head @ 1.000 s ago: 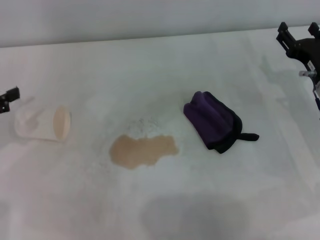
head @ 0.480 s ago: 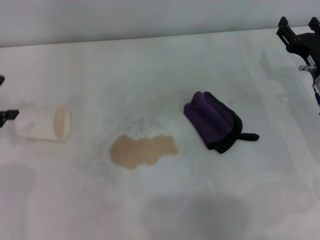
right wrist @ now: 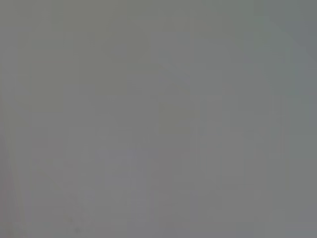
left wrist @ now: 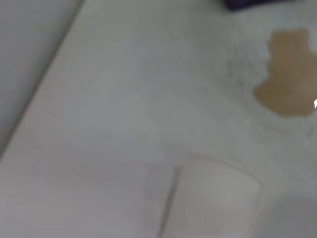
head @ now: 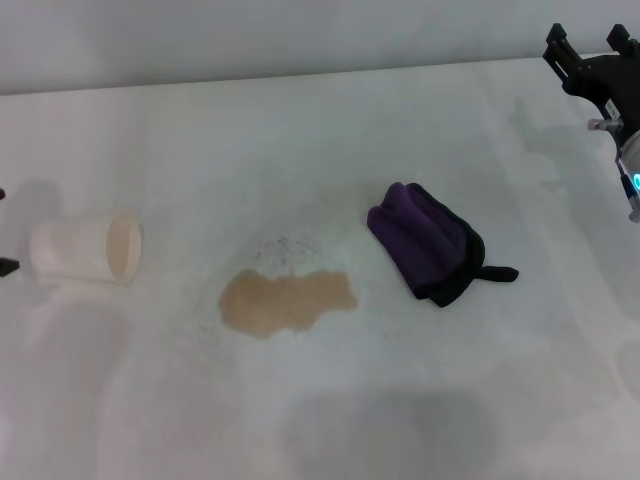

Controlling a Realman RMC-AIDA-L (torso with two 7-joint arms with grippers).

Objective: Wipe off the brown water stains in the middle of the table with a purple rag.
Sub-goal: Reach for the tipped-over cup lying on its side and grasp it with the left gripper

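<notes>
White and slightly glossy, the table (head: 330, 130) fills the head view, with a plain grey wall behind its far edge. Near the middle of the table, a little toward the near edge, lies the brown stain (head: 285, 302), a flat tan puddle stretched sideways with an uneven outline. Faint grey specks (head: 285, 248) sit just beyond it. The left wrist view shows the same stain (left wrist: 289, 72) with the speckled patch beside it.

Beside the stain, toward the right edge and apart from it, rests the purple rag (head: 425, 242), bunched and folded, with black edging and a small black loop tail pointing to the right edge. Nothing touches it.

Toward the left edge, well apart from the stain, a white paper cup (head: 88, 249) lies on its side with its open mouth facing the stain.

Up at the far right corner hangs the right gripper (head: 592, 42), raised above the table, with its two black fingers spread and nothing between them. Only tiny dark bits of the left gripper (head: 5, 266) show at the left edge near the cup; whether its claw is spread or pressed together cannot be told.
</notes>
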